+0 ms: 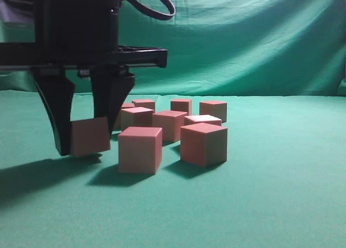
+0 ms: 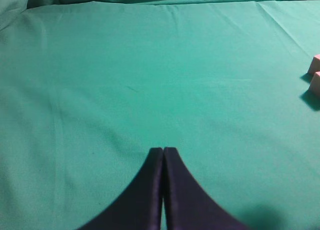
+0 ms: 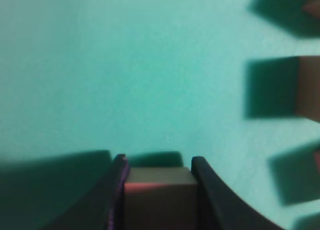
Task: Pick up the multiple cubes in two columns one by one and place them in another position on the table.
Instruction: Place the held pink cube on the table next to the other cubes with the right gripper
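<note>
A held cube [image 1: 90,135] is sitting clamped between the two black fingers of the right gripper [image 1: 86,134], its lower edge just above or barely touching the table [image 1: 281,205]; which of the two cannot be told. The block is showing a flat pinkish-tan face toward the exterior camera, with sharp, straight edges. In the right wrist view the same cube [image 3: 159,197] is filling the gap between the fingers, showing a reddish band across its upper face and duller brown sides in shadow.

The remaining cubes [image 1: 173,126] are standing on the green cloth at roughly three o'clock from the held one, grouped in loose rows. All are looking alike: reddish-pink tops, paler tan-pink sides, crisp corners. The nearest cube [image 1: 140,149] is resting just beside the gripper, apart from it. A second front cube [image 1: 204,143] is sitting turned slightly, one corner toward the camera. Behind these, smaller-looking blocks are receding toward twelve o'clock, some partly hiding others.

The left gripper [image 2: 163,152] is hovering over bare cloth, its dark fingers pressed together with nothing between them. At three o'clock in its wrist view, the corners of two cubes [image 2: 315,74] are just entering the frame edge.

A wrinkled green backdrop [image 1: 259,42] is hanging behind the table.
</note>
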{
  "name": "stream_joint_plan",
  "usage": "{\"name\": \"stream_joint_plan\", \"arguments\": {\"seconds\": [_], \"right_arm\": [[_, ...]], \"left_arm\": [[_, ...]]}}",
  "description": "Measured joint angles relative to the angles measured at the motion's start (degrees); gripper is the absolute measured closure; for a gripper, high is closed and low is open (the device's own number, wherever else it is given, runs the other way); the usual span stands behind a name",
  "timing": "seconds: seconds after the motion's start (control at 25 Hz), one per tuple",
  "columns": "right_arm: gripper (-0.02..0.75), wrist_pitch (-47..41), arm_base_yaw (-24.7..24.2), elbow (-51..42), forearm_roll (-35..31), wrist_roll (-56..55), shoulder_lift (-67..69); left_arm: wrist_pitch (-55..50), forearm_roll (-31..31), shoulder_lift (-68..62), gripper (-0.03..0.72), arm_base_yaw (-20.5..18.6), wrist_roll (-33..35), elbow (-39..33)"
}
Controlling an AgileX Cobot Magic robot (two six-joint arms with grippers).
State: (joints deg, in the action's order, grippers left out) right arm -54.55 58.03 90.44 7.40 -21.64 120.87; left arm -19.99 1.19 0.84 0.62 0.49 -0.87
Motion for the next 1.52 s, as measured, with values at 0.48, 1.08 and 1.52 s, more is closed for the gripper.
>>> {"name": "stream_joint_plan", "arguments": {"seconds": [0.48,1.08,1.52], "right_arm": [[0.474,1.2,0.0,-0.9,0.0,0.1,0.0],[0.474,0.9,0.0,-0.9,0.0,0.6,0.0],[0.474,0.9,0.0,-0.9,-1.7,2.7,0.0]], "left_arm": [[0.0,0.0,0.0,0.688,0.0,0.0,0.0],[0.0,0.0,0.0,0.688,0.0,0.0,0.0],[0.0,0.0,0.0,0.688,0.0,0.0,0.0]]}}
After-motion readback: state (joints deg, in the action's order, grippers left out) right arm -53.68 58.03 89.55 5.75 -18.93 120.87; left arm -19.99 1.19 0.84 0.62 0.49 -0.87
